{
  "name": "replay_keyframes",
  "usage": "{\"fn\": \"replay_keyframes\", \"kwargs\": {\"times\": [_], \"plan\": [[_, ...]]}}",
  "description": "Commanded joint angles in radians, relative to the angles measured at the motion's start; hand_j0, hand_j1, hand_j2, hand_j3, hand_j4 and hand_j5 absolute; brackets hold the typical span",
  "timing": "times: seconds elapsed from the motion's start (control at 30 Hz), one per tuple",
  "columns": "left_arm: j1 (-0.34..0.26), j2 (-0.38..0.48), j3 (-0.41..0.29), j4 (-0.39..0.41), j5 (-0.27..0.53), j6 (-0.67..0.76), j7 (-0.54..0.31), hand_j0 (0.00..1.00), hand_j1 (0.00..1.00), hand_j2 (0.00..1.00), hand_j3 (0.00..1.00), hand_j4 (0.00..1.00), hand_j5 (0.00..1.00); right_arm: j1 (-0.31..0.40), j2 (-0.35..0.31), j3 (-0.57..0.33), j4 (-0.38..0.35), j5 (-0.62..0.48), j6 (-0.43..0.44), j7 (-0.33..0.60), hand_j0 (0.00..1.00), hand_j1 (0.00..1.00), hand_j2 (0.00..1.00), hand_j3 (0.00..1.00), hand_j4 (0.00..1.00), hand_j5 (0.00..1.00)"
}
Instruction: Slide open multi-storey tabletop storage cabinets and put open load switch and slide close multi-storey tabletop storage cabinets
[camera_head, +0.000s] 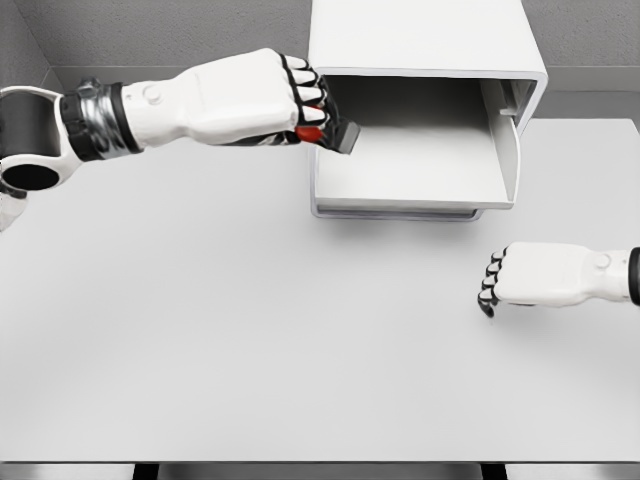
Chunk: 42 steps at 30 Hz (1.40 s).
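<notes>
Cabinet (420, 40) drawer (410, 170) already slid out. Left hand (255, 95) fingers (305, 95) curled around load switch (335, 135), held over drawer's left rim, not yet released. Right hand (525, 275) loosely curled, holding nothing, resting on tabletop (250, 340). Left: drop switch in, push drawer shut.

White table (250, 350), storage cabinet (420, 40) at rear, drawer (415, 175) pulled open

Simulated lab/test cell, not a real room. Plain white bench (250, 350) fills most of the view, flat grey walls (150, 30) behind its far edge, uniform render shading. Only furniture: a white tabletop storage cabinet (420, 40) at the bench's far edge, right of centre, drawer (410, 170) slid out.
</notes>
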Motion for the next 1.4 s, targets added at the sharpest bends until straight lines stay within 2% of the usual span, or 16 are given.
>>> {"fn": "replay_keyframes", "kwargs": {"times": [0.0,0.17,0.63,0.77,0.97,1.23,1.37], "plan": [[-0.002,-0.009,-0.007,0.006,0.006,0.001,0.001,0.50,0.50,0.50,0.50,0.50,0.50,0.000,0.007,-0.022,0.000,-0.008,0.001,0.002,0.46,0.46,0.46,0.46,0.46,0.46],[-0.018,-0.028,-0.018,0.011,0.006,0.001,0.001,0.50,0.50,0.50,0.50,0.50,0.50,0.002,0.035,-0.022,0.000,-0.010,0.001,0.002,0.46,0.46,0.46,0.46,0.46,0.46],[-0.078,-0.135,-0.067,0.135,0.004,0.001,-0.016,0.50,0.50,0.50,0.50,0.50,0.50,0.002,0.033,-0.023,0.000,-0.010,0.001,0.002,0.46,0.46,0.46,0.46,0.46,0.46],[-0.089,-0.146,-0.067,0.140,0.004,0.001,-0.016,0.50,0.50,0.50,0.50,0.50,0.50,0.008,0.030,-0.025,0.000,-0.010,0.001,0.003,0.46,0.46,0.46,0.46,0.46,0.46],[-0.118,-0.187,-0.098,0.181,0.000,0.001,-0.022,0.51,0.51,0.51,0.51,0.51,0.51,0.026,0.032,-0.075,0.000,-0.018,0.001,-0.003,0.46,0.46,0.46,0.46,0.46,0.46],[-0.149,-0.250,-0.122,0.245,-0.003,0.001,-0.036,0.51,0.51,0.51,0.51,0.51,0.51,0.026,0.064,-0.075,-0.002,-0.032,0.001,-0.006,0.46,0.46,0.46,0.46,0.46,0.46],[-0.156,-0.270,-0.125,0.270,-0.003,0.001,-0.038,0.51,0.51,0.51,0.51,0.51,0.51,0.025,0.079,-0.075,-0.002,-0.048,0.001,-0.006,0.42,0.42,0.42,0.42,0.42,0.42]]}}
